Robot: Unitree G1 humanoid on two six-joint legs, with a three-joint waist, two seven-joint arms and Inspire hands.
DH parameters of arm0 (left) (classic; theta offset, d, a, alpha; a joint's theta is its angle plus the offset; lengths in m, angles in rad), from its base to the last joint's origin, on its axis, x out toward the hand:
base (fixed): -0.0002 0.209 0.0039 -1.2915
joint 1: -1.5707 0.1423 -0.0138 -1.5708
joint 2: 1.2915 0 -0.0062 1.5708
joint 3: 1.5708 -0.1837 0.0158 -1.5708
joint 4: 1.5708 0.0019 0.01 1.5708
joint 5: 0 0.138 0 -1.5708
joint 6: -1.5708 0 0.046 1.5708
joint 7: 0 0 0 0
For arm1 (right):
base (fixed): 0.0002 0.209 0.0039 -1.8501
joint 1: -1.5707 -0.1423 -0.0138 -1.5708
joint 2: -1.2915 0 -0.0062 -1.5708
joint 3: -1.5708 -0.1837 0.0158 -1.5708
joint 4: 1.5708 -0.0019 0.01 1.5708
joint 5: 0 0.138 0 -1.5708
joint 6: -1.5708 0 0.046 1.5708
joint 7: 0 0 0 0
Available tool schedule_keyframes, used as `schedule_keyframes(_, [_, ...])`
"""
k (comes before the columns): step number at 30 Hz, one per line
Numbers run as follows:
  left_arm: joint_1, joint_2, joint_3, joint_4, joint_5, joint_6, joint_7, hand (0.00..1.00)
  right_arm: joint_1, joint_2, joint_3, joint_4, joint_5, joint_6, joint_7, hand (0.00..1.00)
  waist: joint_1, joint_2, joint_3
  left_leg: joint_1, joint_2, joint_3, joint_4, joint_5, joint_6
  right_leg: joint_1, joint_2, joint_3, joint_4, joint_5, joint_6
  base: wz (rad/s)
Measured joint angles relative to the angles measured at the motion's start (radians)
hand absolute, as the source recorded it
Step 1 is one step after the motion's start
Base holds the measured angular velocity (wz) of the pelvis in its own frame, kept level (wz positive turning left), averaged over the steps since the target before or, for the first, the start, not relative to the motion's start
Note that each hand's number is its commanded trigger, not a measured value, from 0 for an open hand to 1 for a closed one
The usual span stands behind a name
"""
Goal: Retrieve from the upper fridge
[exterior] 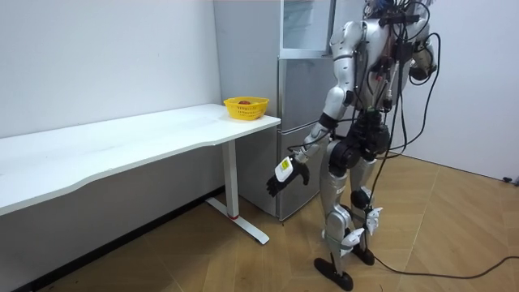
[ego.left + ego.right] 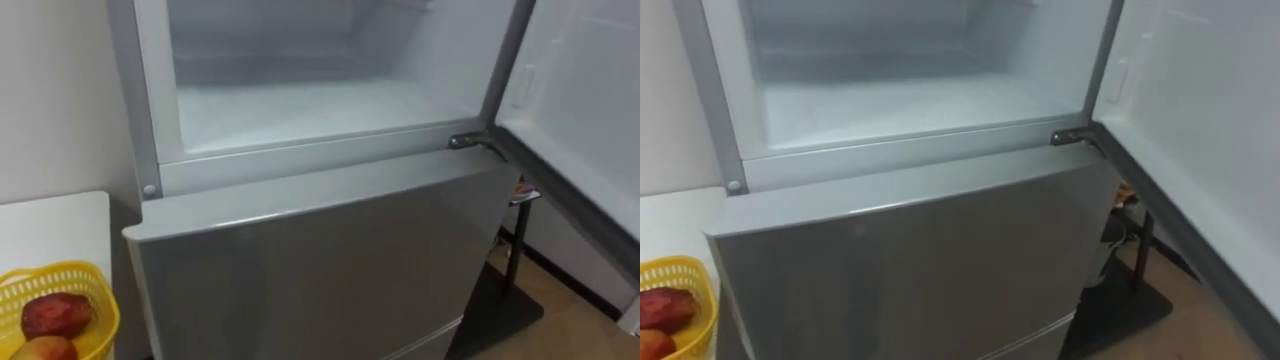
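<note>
The upper compartment (image 2: 320, 100) of the fridge stands open, its pale inner floor and frosted white walls lit from within, framed by a grey surround. Its door (image 2: 585, 110) is swung wide to the robot's right, the white inner lining facing inward, and a small metal hinge (image 2: 466, 141) shows at the corner where the door meets the cabinet. Just below, the grey lower door (image 2: 320, 260) is closed, its top edge jutting out slightly beneath the open compartment. To the left of the fridge, a yellow mesh basket (image 2: 62, 271) sits on the corner of a white table (image 2: 50, 225); inside it lies a red fruit (image 2: 57, 315), with a second, more yellowish fruit (image 2: 45, 349) touching it on the near side. In the room view the robot stands upright right in front of the fridge, facing it, with the table's end and the basket on its left. Its left hand (image 1: 285, 173) hangs low at thigh height, clear of the fridge and of the table, fingers loosely extended and holding nothing. On the wooden floor (image 2: 575, 320) to the right of the fridge, under the open door, stands a dark post on a flat black base (image 2: 500, 300).
</note>
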Motion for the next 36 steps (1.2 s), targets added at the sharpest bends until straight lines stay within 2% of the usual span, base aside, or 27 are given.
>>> schedule_keyframes(5, [-0.019,0.002,-0.001,0.017,-0.005,-0.015,0.019,0.0,0.0,-0.012,0.032,-0.012,-0.083,0.032,0.035,0.0,0.017,-0.008,0.0043,0.003,0.005,0.0,-0.003,0.001,-0.002,-0.002,0.004,0.0,0.0,0.004,-0.006,-0.02])
schedule_keyframes(6, [-0.013,0.002,-0.001,0.017,-0.018,-0.015,0.019,0.0,0.0,-0.043,0.067,-0.029,-0.083,0.053,0.053,0.0,0.017,-0.008,0.0044,0.003,0.007,0.0,-0.004,0.002,-0.004,-0.002,0.006,0.001,-0.001,0.006,-0.009,-0.05])
schedule_keyframes(7, [-0.007,0.004,0.0,0.017,-0.02,-0.015,0.022,0.0,0.0,-0.07,0.093,-0.043,-0.098,0.054,0.075,0.0,0.016,-0.008,0.0044,0.004,0.01,0.0,-0.005,0.002,-0.007,-0.002,0.009,0.002,-0.002,0.007,-0.011,-0.04])
schedule_keyframes(8, [-0.008,0.004,0.0,0.017,-0.02,-0.015,0.023,0.0,0.0,-0.071,0.097,-0.051,-0.135,0.053,0.082,0.0,0.019,-0.008,0.0042,0.003,0.011,-0.001,-0.005,0.003,-0.009,-0.002,0.011,0.002,-0.002,0.007,-0.012,0.0])
schedule_keyframes(9, [-0.008,0.005,0.0,0.017,-0.019,-0.016,0.026,0.0,-0.006,-0.093,0.088,-0.068,-0.154,0.054,0.103,0.0,0.023,-0.008,0.004,0.003,0.013,-0.006,-0.005,0.006,-0.012,-0.001,0.013,0.0,-0.003,0.008,-0.015,0.0])
schedule_keyframes(10, [-0.012,0.014,-0.002,0.024,-0.02,-0.018,0.028,0.0,-0.032,-0.158,0.073,-0.103,-0.164,0.053,0.126,0.0,0.039,-0.01,0.0028,0.001,0.015,-0.015,-0.005,0.008,-0.017,-0.002,0.014,-0.005,-0.002,0.007,-0.019,0.0])
schedule_keyframes(11, [-0.018,0.021,-0.005,0.029,-0.02,-0.018,0.028,0.0,-0.064,-0.19,0.066,-0.119,-0.19,0.049,0.131,0.0,0.052,-0.015,0.0022,0.0,0.016,-0.024,-0.005,0.009,-0.018,-0.005,0.016,-0.005,-0.002,0.006,-0.022,-0.15])
schedule_keyframes(12, [-0.033,0.043,-0.026,0.046,-0.025,-0.019,0.03,0.0,-0.156,-0.222,0.051,-0.136,-0.288,0.028,0.138,0.0,0.081,-0.026,0.0004,-0.005,0.019,-0.044,-0.001,0.01,-0.021,-0.007,0.019,-0.006,-0.004,0.005,-0.025,-0.03])
schedule_keyframes(13, [-0.044,0.07,-0.061,0.054,-0.033,-0.02,0.034,0.0,-0.175,-0.238,0.02,-0.13,-0.395,0.029,0.141,0.0,0.103,-0.036,-0.0091,-0.018,0.024,-0.069,0.012,0.01,-0.029,-0.006,0.021,-0.019,-0.022,0.008,-0.03,0.09])
schedule_keyframes(14, [-0.043,0.081,-0.078,0.056,-0.039,-0.018,0.034,0.0,-0.175,-0.215,-0.007,-0.13,-0.427,0.024,0.14,0.0,0.109,-0.045,-0.0136,-0.021,0.026,-0.077,0.011,0.01,-0.033,-0.003,0.028,-0.026,-0.029,0.009,-0.032,0.26])
schedule_keyframes(15, [-0.042,0.093,-0.11,0.064,-0.047,-0.012,0.035,0.0,-0.178,-0.174,-0.042,-0.14,-0.506,0.012,0.139,0.0,0.125,-0.056,-0.0236,-0.021,0.03,-0.083,0.012,0.013,-0.039,0.0,0.035,-0.033,-0.038,0.014,-0.04,0.21])
schedule_keyframes(16, [-0.037,0.093,-0.147,0.068,-0.063,-0.011,0.034,0.0,-0.178,-0.161,-0.067,-0.16,-0.551,-0.016,0.139,0.0,0.141,-0.058,-0.0301,-0.022,0.031,-0.09,0.012,0.015,-0.042,0.005,0.037,-0.041,-0.044,0.016,-0.042,0.22])
schedule_keyframes(17, [-0.036,0.091,-0.163,0.069,-0.07,-0.011,0.033,0.0,-0.178,-0.16,-0.078,-0.171,-0.558,-0.04,0.139,0.0,0.144,-0.058,-0.0307,-0.021,0.031,-0.097,0.013,0.015,-0.042,0.012,0.036,-0.05,-0.052,0.016,-0.043,0.3])
schedule_keyframes(19, [-0.04,0.09,-0.213,0.083,-0.078,-0.013,0.02,0.0,-0.193,-0.161,-0.1,-0.258,-0.583,-0.189,0.138,0.0,0.171,-0.052,-0.0353,-0.015,0.031,-0.106,0.012,0.016,-0.043,0.031,0.039,-0.06,-0.074,0.017,-0.043,0.29])
schedule_keyframes(20, [-0.042,0.09,-0.221,0.086,-0.078,-0.013,0.016,0.0,-0.203,-0.16,-0.099,-0.285,-0.585,-0.226,0.137,0.0,0.179,-0.05,-0.0343,-0.013,0.031,-0.106,0.011,0.016,-0.043,0.035,0.039,-0.064,-0.079,0.017,-0.043,0.26])
schedule_keyframes(21, [-0.048,0.09,-0.235,0.088,-0.079,-0.014,0.012,0.0,-0.223,-0.161,-0.099,-0.333,-0.597,-0.292,0.139,0.0,0.194,-0.044,-0.0312,-0.008,0.03,-0.107,0.01,0.016,-0.043,0.053,0.039,-0.075,-0.092,0.02,-0.043,0.31])
schedule_keyframes(22, [-0.059,0.088,-0.236,0.097,-0.08,-0.015,0.011,0.0,-0.241,-0.16,-0.092,-0.377,-0.631,-0.341,0.14,0.0,0.216,-0.046,-0.0324,0.0,0.03,-0.109,0.005,0.016,-0.043,0.067,0.039,-0.079,-0.099,0.019,-0.042,0.3])
schedule_keyframes(23, [-0.063,0.087,-0.236,0.1,-0.081,-0.015,0.01,0.0,-0.251,-0.159,-0.087,-0.396,-0.651,-0.36,0.143,0.0,0.225,-0.048,-0.0339,0.001,0.029,-0.11,0.005,0.016,-0.043,0.076,0.039,-0.082,-0.107,0.02,-0.042,0.29])
schedule_keyframes(25, [-0.075,0.084,-0.237,0.112,-0.097,-0.015,-0.008,0.0,-0.281,-0.148,-0.085,-0.455,-0.713,-0.435,0.16,0.0,0.246,-0.055,-0.0313,0.002,0.025,-0.119,0.005,0.015,-0.043,0.103,0.036,-0.107,-0.124,0.021,-0.039,0.33])
schedule_keyframes(28, [-0.077,0.076,-0.237,0.137,-0.115,-0.014,-0.03,0.0,-0.306,-0.126,-0.085,-0.472,-0.727,-0.493,0.172,0.0,0.247,-0.053,-0.0298,-0.002,0.02,-0.13,0.005,0.012,-0.038,0.107,0.03,-0.124,-0.124,0.019,-0.035,0.2])
schedule_keyframes(32, [-0.078,0.071,-0.237,0.145,-0.115,-0.013,-0.057,0.0,-0.308,-0.122,-0.087,-0.465,-0.727,-0.535,0.179,0.0,0.247,-0.042,-0.0231,-0.007,0.02,-0.128,0.003,0.005,-0.036,0.109,0.029,-0.127,-0.123,0.018,-0.031,0.03])
schedule_keyframes(36, [-0.09,0.062,-0.236,0.16,-0.114,-0.014,-0.073,0.0,-0.304,-0.094,-0.095,-0.455,-0.743,-0.587,0.172,0.0,0.247,-0.029,-0.0185,-0.001,0.021,-0.116,0.002,0.005,-0.036,0.108,0.029,-0.116,-0.123,0.018,-0.031,-0.08])
